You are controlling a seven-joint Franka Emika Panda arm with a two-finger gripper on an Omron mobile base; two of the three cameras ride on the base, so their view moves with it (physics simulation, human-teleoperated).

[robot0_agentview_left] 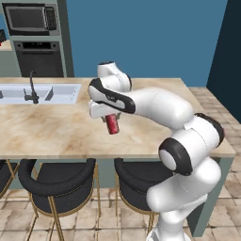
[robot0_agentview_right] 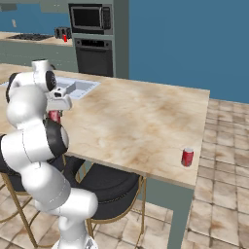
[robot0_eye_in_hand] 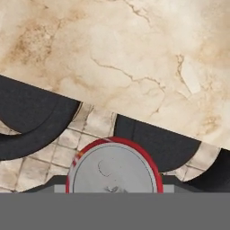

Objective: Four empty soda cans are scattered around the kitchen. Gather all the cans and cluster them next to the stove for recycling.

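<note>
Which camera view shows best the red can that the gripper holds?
The left base view: the held can hangs tilted under the gripper, its side plain. The hand view shows its silvery end; the right base view, a red sliver behind the arm.

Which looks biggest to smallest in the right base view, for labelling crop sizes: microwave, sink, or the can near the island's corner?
1. Sink and microwave: look alike in size; the microwave is farther away, so no ranking.
2. Soda can: smallest.

A kitchen: marble island counter (robot0_agentview_left: 56, 132) with sink (robot0_agentview_left: 47, 92), built-in microwave (robot0_agentview_left: 30, 18) and oven (robot0_agentview_left: 40, 59), stove (robot0_agentview_right: 30, 37).
</note>
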